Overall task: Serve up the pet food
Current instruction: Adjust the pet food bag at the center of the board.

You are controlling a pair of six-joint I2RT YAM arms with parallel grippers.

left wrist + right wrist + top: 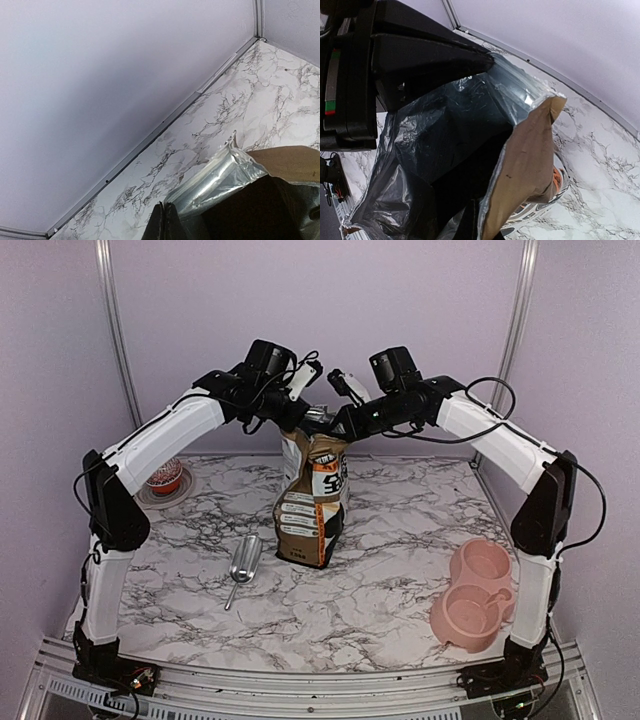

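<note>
1. The pet food itself cannot be made out. The brown-and-black paper pet food bag [312,502] is open at the mouth and the right wrist view looks straight into it, but its silver foil lining [435,135] sinks into crumpled shadow and no pellet shows.
2. The bag stands in the middle of the white, grey-veined marble-look counter [390,590]. Its base is on the surface, its body is creased and leans a little, and its top is spread between the two tools.
3. The left tool [292,428] is clenched on the foil rim. In its own view the dark fingers [161,226] sit pressed together at the bottom edge, with the shiny rim running into them.
4. The right tool [322,420] is clenched as well, grasping the opposite side of the mouth. Its own fingers are mostly cut off at the bottom of its view, behind the brown paper wall.
5. The front of the bag carries large dark characters and several pale text panels. At this size none of it can be read.
6. A silver metal scoop [243,565] lies flat on the counter just left of the bag.
7. A pink plastic two-bowl feeder [475,598] sits near the right arm's base, well apart from the bag.
8. A reddish mesh ball [166,476] rests on a small pale dish [150,495] at the far left, beside the left arm.
</note>
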